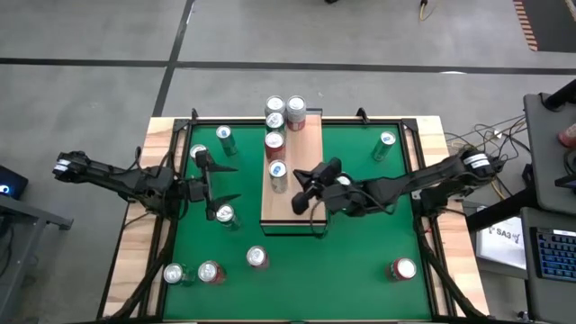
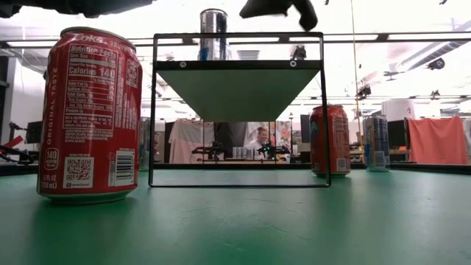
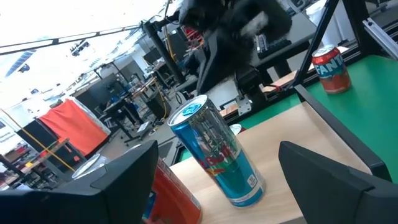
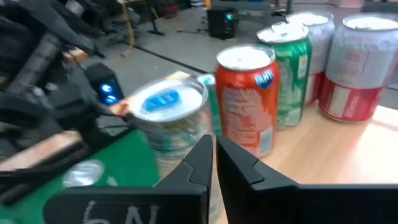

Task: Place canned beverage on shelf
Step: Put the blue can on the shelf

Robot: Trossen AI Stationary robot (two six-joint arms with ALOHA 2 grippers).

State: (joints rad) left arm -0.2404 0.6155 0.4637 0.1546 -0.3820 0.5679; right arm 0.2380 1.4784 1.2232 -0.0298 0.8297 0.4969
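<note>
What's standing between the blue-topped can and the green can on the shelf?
The orange can stands between them on the shelf; right wrist view shows it.

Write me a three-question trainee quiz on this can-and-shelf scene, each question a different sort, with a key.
1. True or false: the right tool is open.
2. Where does the blue-topped can stand? A: upright on the shelf. B: on top of another can. C: on the floor.
3. Fill in: the ____ arm's tool hangs over the shelf, near the blue-topped can.

Key: 1 false, its fingers are shut with nothing between them. 2 A. 3 right.
</note>
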